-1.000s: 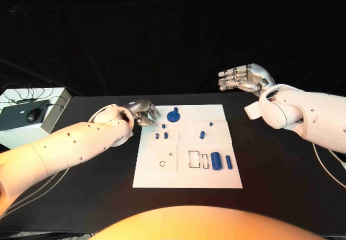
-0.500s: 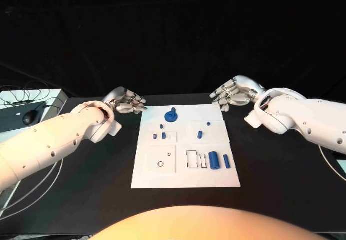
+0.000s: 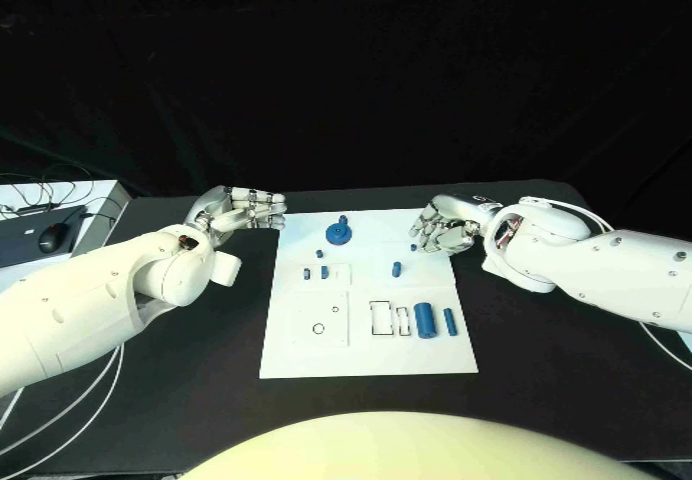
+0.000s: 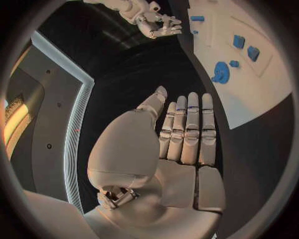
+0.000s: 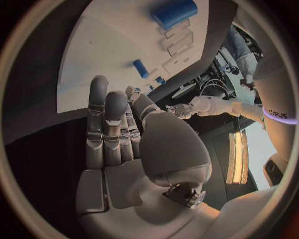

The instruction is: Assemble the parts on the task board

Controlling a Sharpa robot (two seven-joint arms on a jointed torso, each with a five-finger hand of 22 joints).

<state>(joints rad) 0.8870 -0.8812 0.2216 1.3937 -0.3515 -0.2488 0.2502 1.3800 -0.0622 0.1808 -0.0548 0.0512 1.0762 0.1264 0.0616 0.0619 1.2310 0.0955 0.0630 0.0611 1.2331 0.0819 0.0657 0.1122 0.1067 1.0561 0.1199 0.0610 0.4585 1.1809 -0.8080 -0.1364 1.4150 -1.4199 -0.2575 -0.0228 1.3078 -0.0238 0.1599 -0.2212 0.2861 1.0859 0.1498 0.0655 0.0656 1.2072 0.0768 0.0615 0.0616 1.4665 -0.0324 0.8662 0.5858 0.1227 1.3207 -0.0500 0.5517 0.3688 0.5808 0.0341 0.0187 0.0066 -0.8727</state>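
Head view: the white task board lies flat on the black table, between the two hands. The left hand sits just off the board's far corner on its own side, fingers nearly straight, holding nothing. The right hand hangs over the board's opposite far edge, fingers bent downward and apart, nothing in its grasp. Near the left hand, on the board's far end, stands a blue round part with a knob. Just by the right hand's fingertips lies a small blue peg. Further from both hands, a large blue cylinder and a slimmer blue rod lie side by side, beside outlined rectangular slots. Two small blue blocks sit nearer the left hand's side.

Left wrist view: the left hand shows its fingers extended side by side and straight, empty, above the dark table. Beyond its fingertips lies the board with the round knobbed part; the right hand hovers past it.

Right wrist view: the right hand holds nothing, fingers stretched forward together over the board's edge. The large cylinder and a small peg lie beyond the fingertips; the left hand is visible further off
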